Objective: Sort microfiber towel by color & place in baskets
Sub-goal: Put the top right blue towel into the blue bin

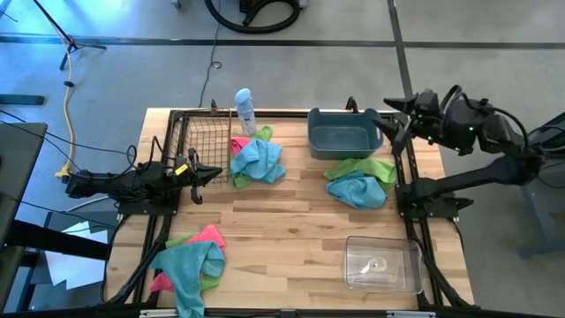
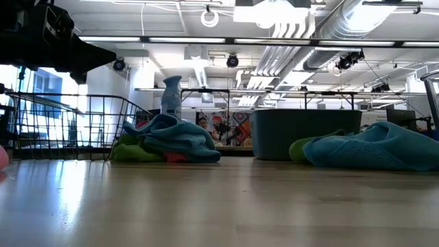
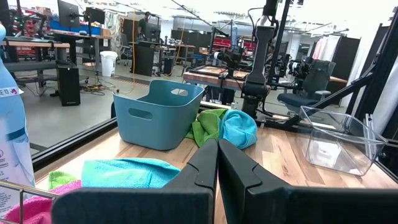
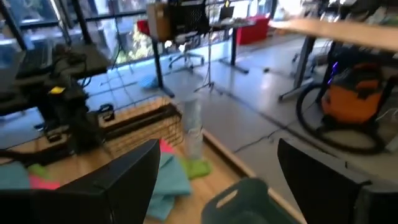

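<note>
Three heaps of microfiber towels lie on the table. A teal, pink and green heap (image 1: 257, 160) sits beside the black wire basket (image 1: 199, 141). A green and teal heap (image 1: 360, 181) lies just in front of the grey-blue tub (image 1: 342, 130). A teal, pink and green heap (image 1: 190, 261) rests at the near left corner. The clear box (image 1: 382, 263) stands near right. My left gripper (image 1: 214, 174) is shut and level at the wire basket's near side, touching nothing. My right gripper (image 1: 395, 119) hangs open in the air by the tub's right end.
A white-and-blue spray bottle (image 1: 244, 110) stands at the far edge between the wire basket and the tub. Black frame rails (image 1: 415, 190) run along the table's sides. Bare wood (image 1: 291, 225) lies in the table's middle between the heaps.
</note>
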